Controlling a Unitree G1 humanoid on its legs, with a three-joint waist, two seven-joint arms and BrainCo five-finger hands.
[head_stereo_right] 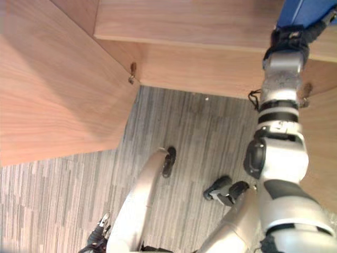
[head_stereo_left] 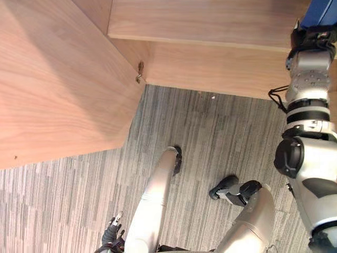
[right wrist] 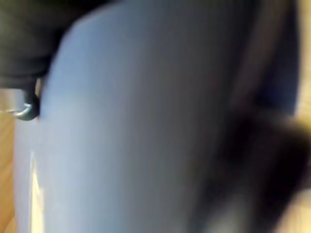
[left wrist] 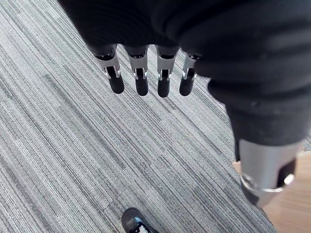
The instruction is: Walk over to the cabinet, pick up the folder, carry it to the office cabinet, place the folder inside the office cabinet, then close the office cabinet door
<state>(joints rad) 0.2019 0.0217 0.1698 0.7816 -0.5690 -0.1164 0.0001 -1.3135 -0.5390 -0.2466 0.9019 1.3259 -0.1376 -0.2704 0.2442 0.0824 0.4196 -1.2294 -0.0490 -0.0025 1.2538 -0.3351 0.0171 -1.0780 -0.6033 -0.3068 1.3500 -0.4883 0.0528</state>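
Observation:
The blue folder [head_stereo_left: 322, 11] is at the top right, over the wooden shelf [head_stereo_left: 210, 21] of the office cabinet. My right hand [head_stereo_left: 310, 38] is raised to it on an outstretched arm. The folder [right wrist: 146, 121] lies right against the hand in the right wrist view, with dark fingers curled across its far side. The cabinet door [head_stereo_left: 58, 89] stands swung open at the left. My left hand [left wrist: 141, 82] hangs low beside me over the carpet, fingers straight and holding nothing.
A brass hinge [head_stereo_left: 139, 72] sits where the open door meets the cabinet body. Grey striped carpet [head_stereo_left: 210, 137] covers the floor between me and the cabinet front. Another wooden panel [head_stereo_right: 321, 147] stands close on the right.

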